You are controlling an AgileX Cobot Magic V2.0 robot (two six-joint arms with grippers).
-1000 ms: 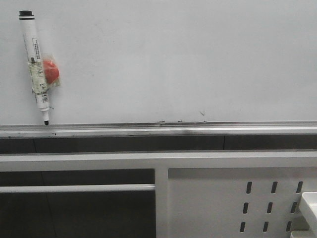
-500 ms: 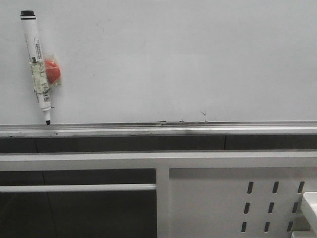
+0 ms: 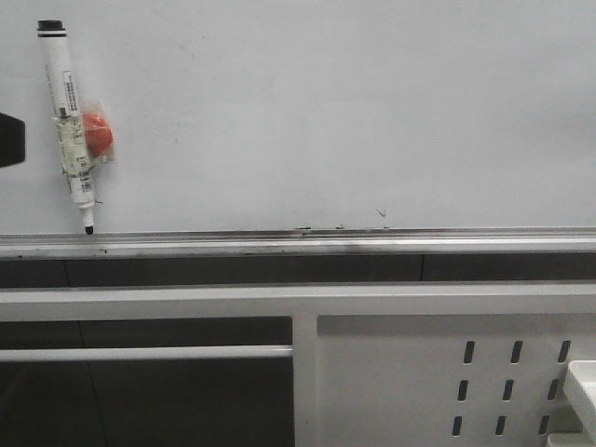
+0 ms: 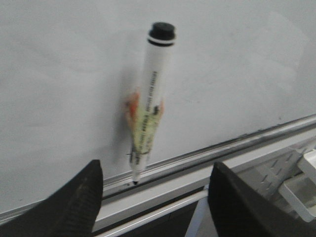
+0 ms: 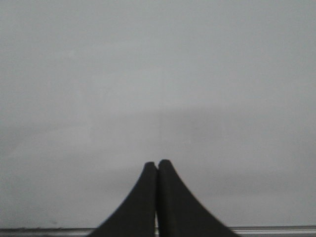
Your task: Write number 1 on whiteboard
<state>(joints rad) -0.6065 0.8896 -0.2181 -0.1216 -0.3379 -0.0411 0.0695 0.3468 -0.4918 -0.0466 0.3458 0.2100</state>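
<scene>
So far you have no number 1 on the whiteboard (image 3: 354,121): its pale glossy face carries only a few tiny dark specks low down, just above the silver tray rail (image 3: 298,244) that runs along its lower edge. At the board's left side a white marker (image 3: 67,121) with a black cap hangs upright, slightly tilted, its tip pointing down at the rail; a yellowish tape band wraps its middle, and a red-orange piece (image 3: 96,133) sits behind it against the board. Your left gripper (image 4: 155,197) faces that marker with its jaws spread wide, nothing between them, and the marker stands apart from both dark fingers (image 4: 74,207); in the front view only a dark corner of it shows at the left edge, beside the marker. Your right gripper (image 5: 157,165) has its two fingertips pressed together on nothing, pointed at a bare stretch of board. Below the rail you see a white metal panel with oval slots (image 3: 447,372)
</scene>
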